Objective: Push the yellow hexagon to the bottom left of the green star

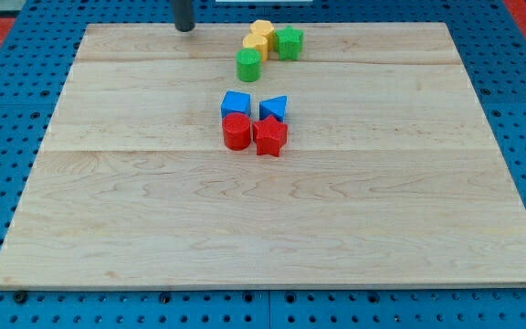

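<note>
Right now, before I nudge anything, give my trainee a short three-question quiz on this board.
1. True or false: my tip touches the yellow hexagon.
2. Which block touches the red star's left side? A) blue cube B) red cylinder C) green star
3. Fill in: the green star sits at the view's ____ of the yellow blocks.

Key: 1 false, it stands apart at the view's left; 2 B, red cylinder; 3 right.

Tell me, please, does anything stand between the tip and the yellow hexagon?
No: bare board lies between my tip and the yellow hexagon. But the green cylinder occupies the spot at the green star's bottom left.
</note>
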{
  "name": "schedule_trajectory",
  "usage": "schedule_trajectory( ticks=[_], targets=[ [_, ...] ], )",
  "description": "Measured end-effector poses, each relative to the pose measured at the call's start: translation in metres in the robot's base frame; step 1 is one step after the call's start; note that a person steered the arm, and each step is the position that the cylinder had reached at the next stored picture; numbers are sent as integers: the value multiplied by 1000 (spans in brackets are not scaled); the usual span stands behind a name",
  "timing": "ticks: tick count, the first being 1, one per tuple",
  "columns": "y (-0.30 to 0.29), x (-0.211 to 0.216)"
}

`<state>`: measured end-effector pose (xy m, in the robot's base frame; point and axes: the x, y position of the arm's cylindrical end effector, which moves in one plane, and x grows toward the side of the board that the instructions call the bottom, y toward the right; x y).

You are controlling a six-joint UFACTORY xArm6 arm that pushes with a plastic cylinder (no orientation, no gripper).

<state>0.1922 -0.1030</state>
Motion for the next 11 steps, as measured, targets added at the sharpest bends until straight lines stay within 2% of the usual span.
schedule_trajectory(
  ticks=[1,2,3,4,8,10,11],
  targets=[
    [68,0],
    [97,2],
    [101,47],
    [99,73],
    [99,86],
    [78,51],
    [65,70]
  ],
)
